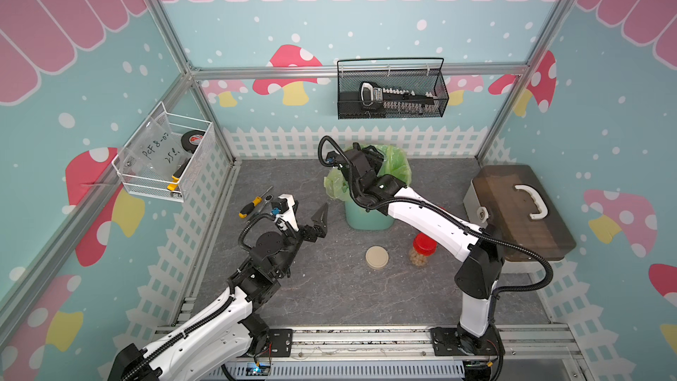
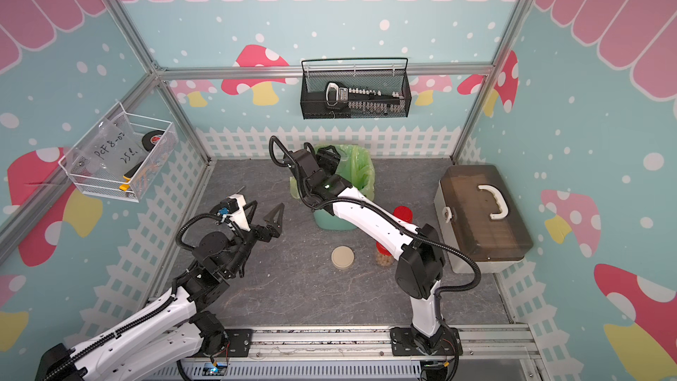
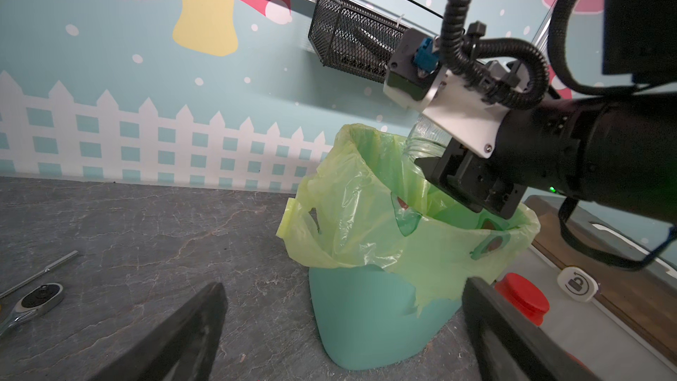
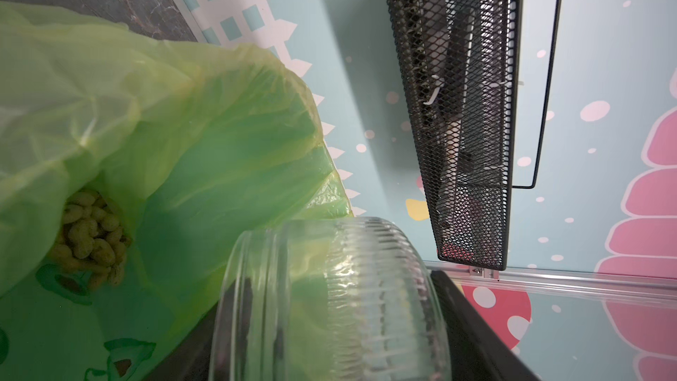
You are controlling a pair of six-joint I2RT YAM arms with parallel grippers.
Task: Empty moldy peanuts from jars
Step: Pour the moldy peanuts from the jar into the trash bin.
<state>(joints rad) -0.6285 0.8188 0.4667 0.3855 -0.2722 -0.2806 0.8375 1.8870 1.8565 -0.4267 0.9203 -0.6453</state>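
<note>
The clear jar (image 4: pixel 329 306), tipped over the green bag (image 4: pixel 146 104), looks empty, with the moldy peanuts (image 4: pixel 89 240) heaped in that bag. Its slick wall could slip from the right hand (image 3: pixel 439 166) clamped around it and drop into the bin (image 3: pixel 366 317) by the back edge of the worktop (image 1: pixel 329 295). The left hand (image 1: pixel 307 216) gapes, idle.

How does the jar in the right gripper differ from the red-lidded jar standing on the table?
The held jar is lidless; the red-lidded jar is capped. The held jar looks empty; the red-lidded jar shows peanuts inside. The held jar is tipped over the bin in the right gripper; the red-lidded jar stands upright on the table, free. Both are small clear jars.
</note>
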